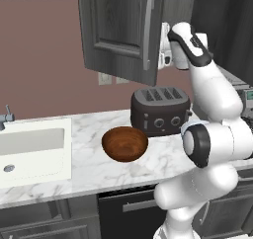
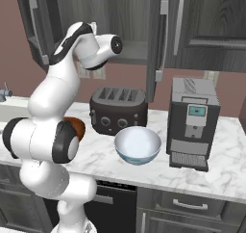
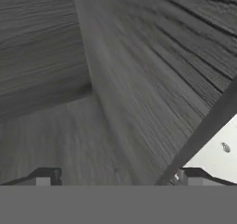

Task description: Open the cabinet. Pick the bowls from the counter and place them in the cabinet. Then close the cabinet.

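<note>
The cabinet (image 1: 123,30) takes up most of the upper wall and both doors already hang swung out, the left one with its long silver handle (image 1: 147,33) running straight up and down. Below it the marble counter (image 1: 84,164) carries everything else: a coffee machine (image 2: 192,121) off to the right, a dark toaster (image 1: 159,109) in the middle, and the two bowls in front of it. The brown wooden bowl (image 1: 124,143) sits left of the toaster's front corner, between it and the sink (image 1: 29,151). The white-and-blue bowl (image 2: 138,145) sits right of it, just beside the coffee machine.

The gripper (image 3: 115,177) is up at cabinet height, pointed into the dark wood interior, fingers spread wide with nothing between them.

So the opening part looks done and a bowl pickup is probably next. Both bowls lie well below the hand and back toward the base, so the arm has to pull out of the cabinet and drop down. From the views it's a toss-up which bowl is closer.
</note>
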